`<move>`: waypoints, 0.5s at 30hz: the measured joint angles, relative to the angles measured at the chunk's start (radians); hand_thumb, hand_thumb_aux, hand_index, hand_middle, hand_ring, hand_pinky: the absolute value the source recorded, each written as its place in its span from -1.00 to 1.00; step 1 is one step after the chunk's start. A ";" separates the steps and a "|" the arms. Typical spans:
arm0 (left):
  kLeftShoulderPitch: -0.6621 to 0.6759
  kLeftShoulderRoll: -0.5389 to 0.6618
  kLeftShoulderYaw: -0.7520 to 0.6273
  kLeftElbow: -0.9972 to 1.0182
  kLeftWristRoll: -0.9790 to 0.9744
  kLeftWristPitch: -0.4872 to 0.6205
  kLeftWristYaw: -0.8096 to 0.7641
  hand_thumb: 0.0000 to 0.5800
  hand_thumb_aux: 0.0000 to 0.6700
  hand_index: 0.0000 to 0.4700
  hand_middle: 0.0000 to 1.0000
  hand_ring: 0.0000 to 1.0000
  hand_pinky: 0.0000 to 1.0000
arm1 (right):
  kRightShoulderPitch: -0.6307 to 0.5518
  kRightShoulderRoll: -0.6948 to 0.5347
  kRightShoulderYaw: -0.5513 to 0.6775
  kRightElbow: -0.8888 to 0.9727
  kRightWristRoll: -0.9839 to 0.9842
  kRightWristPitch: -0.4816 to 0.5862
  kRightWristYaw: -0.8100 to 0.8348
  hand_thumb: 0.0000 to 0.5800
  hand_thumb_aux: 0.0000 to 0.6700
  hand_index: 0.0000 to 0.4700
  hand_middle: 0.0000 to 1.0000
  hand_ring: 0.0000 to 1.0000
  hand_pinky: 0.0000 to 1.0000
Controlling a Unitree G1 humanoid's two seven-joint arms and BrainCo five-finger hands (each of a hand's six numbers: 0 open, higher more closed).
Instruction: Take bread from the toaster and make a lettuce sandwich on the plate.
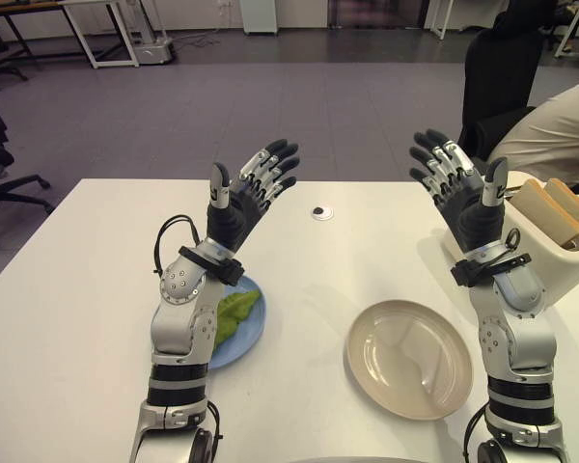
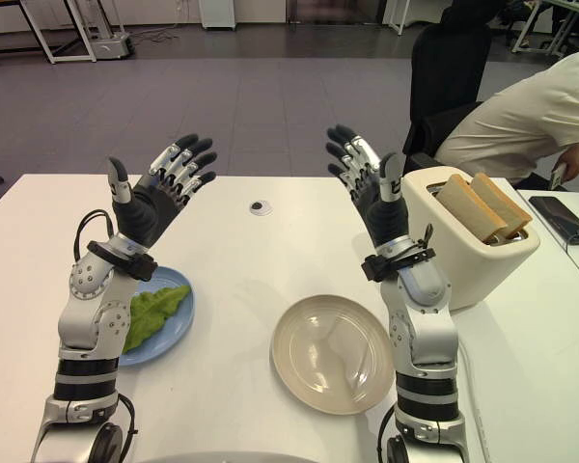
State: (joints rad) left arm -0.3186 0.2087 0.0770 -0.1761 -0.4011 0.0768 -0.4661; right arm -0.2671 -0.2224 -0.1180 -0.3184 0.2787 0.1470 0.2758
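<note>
The left hand (image 2: 159,198) and right hand (image 2: 367,183) are up, spread wide and holding nothing, likely ready to grab the bread (image 2: 482,207) poking from the toaster (image 2: 482,260) just beside the right hand

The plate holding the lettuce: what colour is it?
Light blue. This plate shows best in the right eye view.

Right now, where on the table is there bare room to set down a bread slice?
Free: the white table between the blue plate and the beige plate, and the far middle around the small white disc. Crowded: between the right hand and the toaster.
</note>
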 measured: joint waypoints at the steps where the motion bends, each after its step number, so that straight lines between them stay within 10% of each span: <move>1: 0.000 0.000 0.000 0.001 0.000 0.000 0.000 -1.00 -1.00 -1.00 -1.00 -1.00 -1.00 | 0.000 0.000 -0.005 0.001 0.000 0.000 -0.005 -1.00 -1.00 -1.00 -1.00 -1.00 -1.00; 15: 0.000 0.001 0.000 0.014 0.004 -0.001 -0.003 -1.00 -1.00 -1.00 -1.00 -1.00 -1.00 | -0.007 0.000 0.009 0.000 0.002 0.004 -0.005 -1.00 -1.00 -1.00 -1.00 -1.00 -1.00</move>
State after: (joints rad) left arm -0.3185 0.2101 0.0771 -0.1617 -0.3976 0.0759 -0.4687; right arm -0.2742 -0.2220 -0.1093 -0.3180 0.2808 0.1507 0.2710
